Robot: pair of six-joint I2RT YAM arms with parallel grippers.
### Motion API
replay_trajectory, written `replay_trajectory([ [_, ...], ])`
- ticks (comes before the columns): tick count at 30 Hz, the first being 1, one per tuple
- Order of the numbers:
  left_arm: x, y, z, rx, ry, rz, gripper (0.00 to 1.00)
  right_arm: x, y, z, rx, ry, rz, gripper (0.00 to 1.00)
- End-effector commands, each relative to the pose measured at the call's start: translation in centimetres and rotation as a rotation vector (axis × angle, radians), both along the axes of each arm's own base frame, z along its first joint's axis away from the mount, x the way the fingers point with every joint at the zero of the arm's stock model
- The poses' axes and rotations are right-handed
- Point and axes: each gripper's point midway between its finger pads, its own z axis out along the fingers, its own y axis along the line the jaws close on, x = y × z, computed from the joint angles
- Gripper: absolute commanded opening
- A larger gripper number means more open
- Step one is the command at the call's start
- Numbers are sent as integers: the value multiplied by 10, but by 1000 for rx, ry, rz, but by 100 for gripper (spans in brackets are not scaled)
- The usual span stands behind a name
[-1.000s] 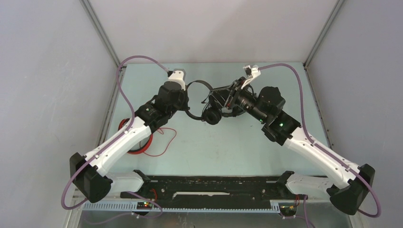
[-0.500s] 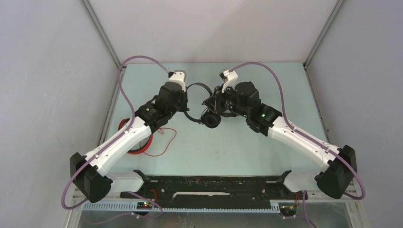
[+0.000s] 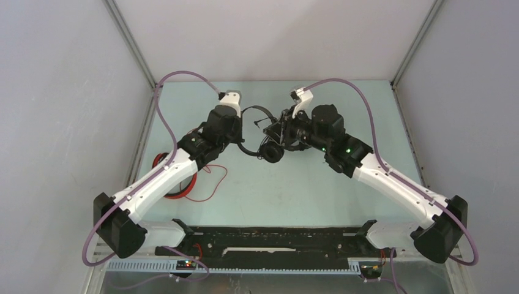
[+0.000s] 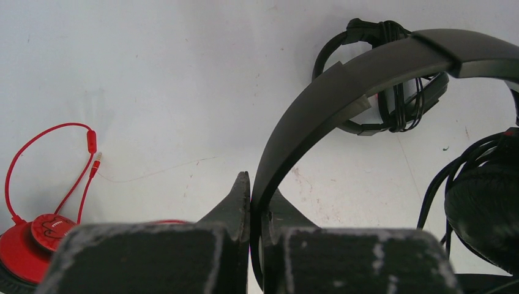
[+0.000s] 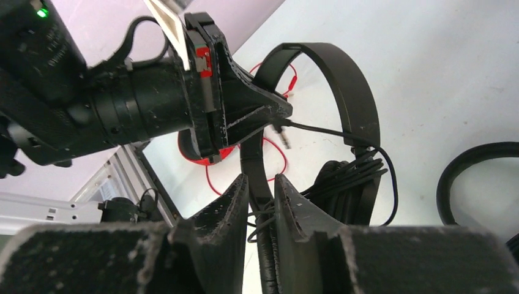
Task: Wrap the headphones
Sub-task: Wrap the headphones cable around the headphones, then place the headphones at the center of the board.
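Observation:
A bulky black headset is held up between both arms. My left gripper (image 3: 240, 125) (image 4: 254, 184) is shut on its broad band (image 4: 306, 116) (image 3: 256, 111). My right gripper (image 3: 276, 132) (image 5: 262, 180) is shut on the band's other side, with strands of the black cable (image 5: 349, 177) caught between its fingers. The cable is wound round the band above the ear cup (image 3: 270, 152) (image 4: 483, 208), and its plug (image 5: 284, 131) hangs free. A slim black headset (image 4: 392, 92) with its cable bundled lies on the table behind. The red headset (image 4: 27, 248) (image 3: 174, 184) lies at the left, its cable (image 4: 55, 159) loose.
The red cable (image 3: 211, 180) loops over the table to the right of the left arm. The slim headset's band (image 5: 471, 165) lies close beside the right gripper. Grey walls (image 3: 73, 92) close the table on three sides.
My right arm swung left to the held headset and turned its wrist, then drew back slightly right. The left arm and the headset it holds barely moved.

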Motion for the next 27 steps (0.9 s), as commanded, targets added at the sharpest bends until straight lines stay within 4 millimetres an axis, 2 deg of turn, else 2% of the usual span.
replay_trajectory([
  [1, 17, -5, 26, -55, -87, 27, 0, 1, -8, 38, 93, -41, -6, 26],
  [5, 23, -5, 11, -48, -55, 33, 0, -1, -18, 41, 115, -45, -28, 32],
  [11, 35, 1, -7, -51, -36, 62, 0, -15, -36, 42, 115, -63, -45, 41],
  [17, 58, 10, -30, -42, -1, 100, 0, -29, -57, 31, 107, -85, -82, 63],
  [21, 74, 15, -46, -48, 31, 128, 0, -26, -71, 14, 65, -94, -142, 65],
  [27, 83, 15, -77, -43, 68, 146, 0, -17, -77, -3, 21, -78, -170, 66],
])
